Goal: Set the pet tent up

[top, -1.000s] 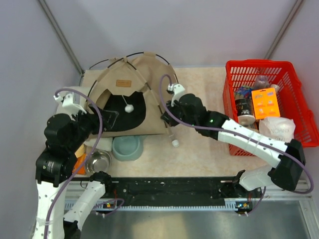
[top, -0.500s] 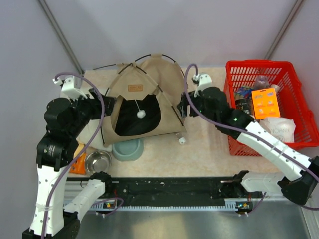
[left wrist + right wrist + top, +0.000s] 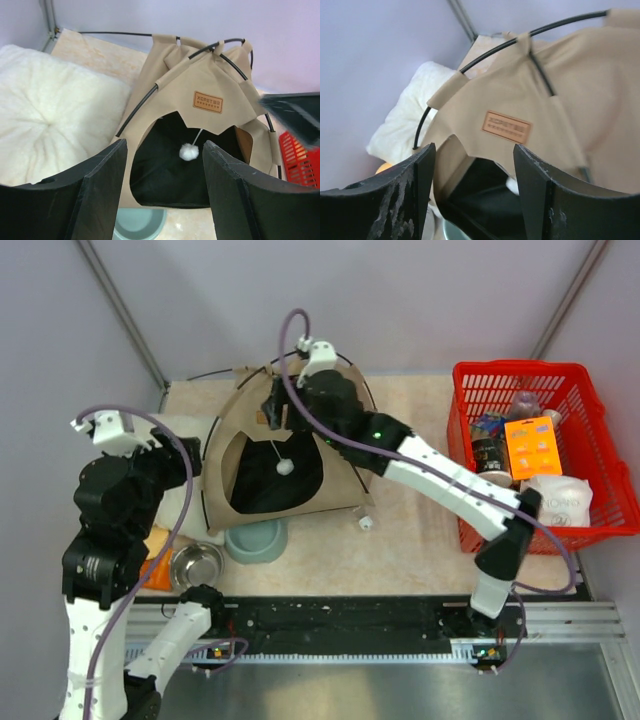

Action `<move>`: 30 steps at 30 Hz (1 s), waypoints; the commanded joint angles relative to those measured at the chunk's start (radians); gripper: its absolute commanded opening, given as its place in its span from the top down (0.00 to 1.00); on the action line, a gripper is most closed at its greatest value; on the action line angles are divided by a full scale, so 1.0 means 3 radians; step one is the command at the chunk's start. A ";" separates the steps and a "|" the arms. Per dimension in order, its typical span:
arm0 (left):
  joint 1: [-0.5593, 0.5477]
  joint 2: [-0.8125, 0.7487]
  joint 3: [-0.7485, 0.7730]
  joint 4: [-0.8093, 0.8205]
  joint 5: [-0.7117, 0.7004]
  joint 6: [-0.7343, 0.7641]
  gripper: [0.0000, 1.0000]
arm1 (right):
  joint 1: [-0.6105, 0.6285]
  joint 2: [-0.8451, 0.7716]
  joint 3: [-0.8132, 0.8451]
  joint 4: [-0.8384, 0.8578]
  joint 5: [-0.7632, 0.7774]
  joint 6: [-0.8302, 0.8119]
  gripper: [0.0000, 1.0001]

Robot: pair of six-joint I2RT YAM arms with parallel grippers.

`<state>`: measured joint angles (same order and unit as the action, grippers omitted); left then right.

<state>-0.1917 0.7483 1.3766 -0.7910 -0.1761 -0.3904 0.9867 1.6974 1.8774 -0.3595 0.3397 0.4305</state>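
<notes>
The pet tent stands back-left on the surface, its doorway facing the arms. The right end effector hovers wide open over the peak, gripping nothing. The left end effector gapes empty before the doorway (pillow just beside). My call: pinch the crown gently and square the base.

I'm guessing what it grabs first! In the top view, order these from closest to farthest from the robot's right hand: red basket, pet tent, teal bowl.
1. The pet tent, right by the right hand, at the back of the table.
2. The teal bowl, nearer the arm bases, in front of the tent.
3. The red basket, far off on the right side.
</notes>
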 commanded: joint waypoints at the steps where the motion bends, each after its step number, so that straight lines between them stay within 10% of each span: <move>1: 0.0005 -0.0239 -0.0088 -0.0058 -0.0277 -0.0048 0.33 | 0.0106 0.0640 0.0623 0.0017 0.0044 0.0430 0.38; 9: 0.0005 -0.0280 -0.0390 -0.0232 -0.0053 -0.0222 0.33 | 0.0106 0.1163 0.0896 0.0666 0.0054 0.0712 0.41; 17: 0.0005 -0.0234 -0.0477 -0.0247 0.0188 -0.0279 0.34 | 0.0106 0.0949 0.0513 0.1274 0.0151 0.0774 0.69; 30: 0.0005 -0.0188 -0.0477 -0.0273 0.0168 -0.0284 0.34 | -0.0190 0.1286 0.0716 0.1377 -0.0120 0.1280 0.55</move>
<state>-0.1917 0.6884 1.2320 -0.8948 -0.1345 -0.4702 0.9463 2.0567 2.0518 -0.0433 0.3351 0.7670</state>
